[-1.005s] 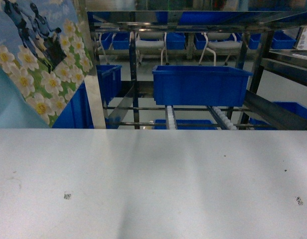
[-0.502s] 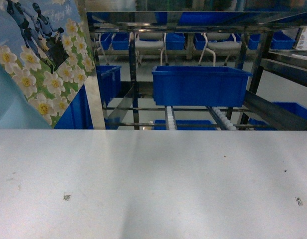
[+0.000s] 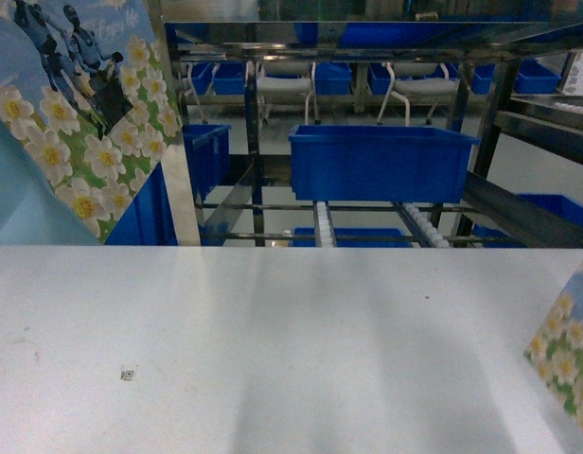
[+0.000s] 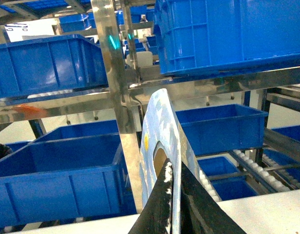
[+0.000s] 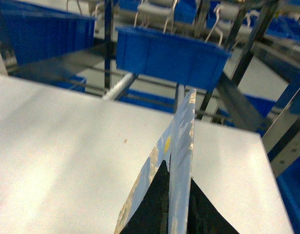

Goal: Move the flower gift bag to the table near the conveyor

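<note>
A second flower gift bag (image 3: 568, 352) now shows over the near right corner of the tabletop (image 3: 291, 340); a moment ago that corner was bare. My right end effector (image 5: 170, 207) is pinching its top edge, fingers pressed against both faces of the flat bag, and the bag hangs above the tabletop, on the near side away from the conveyor (image 3: 419, 227); I cannot tell whether its bottom touches the surface yet. My left end effector (image 4: 173, 195) is likewise clamped on the other flower gift bag (image 3: 79, 123), held high at the tabletop's far left edge, against the conveyor's steel upright (image 4: 118, 107), and it has tilted slightly since half a second ago. I judge the right bag is close to being set down; the left one must still come over the tabletop.
</note>
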